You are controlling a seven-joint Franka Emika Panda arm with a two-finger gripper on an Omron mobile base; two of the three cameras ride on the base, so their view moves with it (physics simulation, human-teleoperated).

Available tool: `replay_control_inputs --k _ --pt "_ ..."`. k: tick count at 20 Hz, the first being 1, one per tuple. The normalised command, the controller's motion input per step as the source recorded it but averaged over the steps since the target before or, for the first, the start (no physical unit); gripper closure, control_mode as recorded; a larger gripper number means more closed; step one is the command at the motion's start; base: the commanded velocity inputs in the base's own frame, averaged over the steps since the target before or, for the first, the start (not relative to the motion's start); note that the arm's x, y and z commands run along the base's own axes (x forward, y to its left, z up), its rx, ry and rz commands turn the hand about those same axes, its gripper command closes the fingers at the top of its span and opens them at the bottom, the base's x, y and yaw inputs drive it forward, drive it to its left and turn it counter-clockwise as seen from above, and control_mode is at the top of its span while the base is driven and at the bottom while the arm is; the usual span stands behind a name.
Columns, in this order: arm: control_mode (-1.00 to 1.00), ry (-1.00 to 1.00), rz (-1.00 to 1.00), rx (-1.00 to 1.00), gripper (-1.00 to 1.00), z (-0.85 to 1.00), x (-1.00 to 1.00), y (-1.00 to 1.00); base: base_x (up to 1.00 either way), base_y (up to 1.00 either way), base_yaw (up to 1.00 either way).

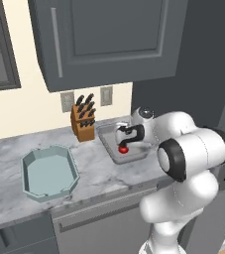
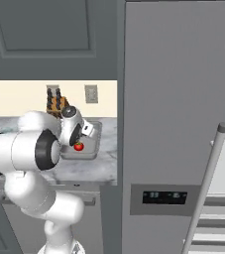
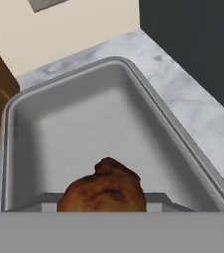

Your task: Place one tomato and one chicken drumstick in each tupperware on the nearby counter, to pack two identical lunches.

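- Your gripper (image 1: 124, 144) hangs over the grey tupperware (image 1: 111, 149) beside the knife block (image 1: 83, 120); you cannot tell its jaw opening.
- A tomato (image 1: 123, 149) sits just beneath the gripper.
- A chicken drumstick (image 3: 105, 190) is between the gripper's fingers.
- The blue-green tupperware (image 1: 32, 162) sits apart on the counter (image 1: 101, 173).

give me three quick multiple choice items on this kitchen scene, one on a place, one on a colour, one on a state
1. Where does the knife block stand?
A. between the two containers, by the wall
B. inside the blue-green tupperware
C. on the floor

2. What colour is the round thing at the gripper over the grey tupperware?
A. yellow
B. red
C. blue

3. What state is the blue-green tupperware in?
A. covered with a lid
B. holding a tomato
C. open with nothing in it

Answers: 1 A, the left base view shows it on the counter against the wall between them. 2 B, the tomato is red in both base views. 3 C, its bare floor shows in the left base view.
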Motion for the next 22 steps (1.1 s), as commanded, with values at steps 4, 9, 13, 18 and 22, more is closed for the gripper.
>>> replay_control_inputs --k 4,9,13,18,22 --pt "-1.0 0.01 -0.02 0.0 -1.0 -0.42 0.75 0.13 0.0 0.0 0.0" --pt "-1.0 -0.02 -0.02 0.0 -1.0 0.38 0.0 0.0 0.0 0.0 0.0" --pt "-1.0 -0.03 -0.09 -0.01 -1.0 0.94 -0.07 0.0 0.0 0.0 0.0" --pt "-1.0 0.0 -0.14 0.0 -1.0 0.97 -0.93 0.14 0.0 0.0 0.0" --pt "-1.0 0.03 -0.14 0.03 -1.0 0.99 -1.0 0.09 0.0 0.0 0.0"
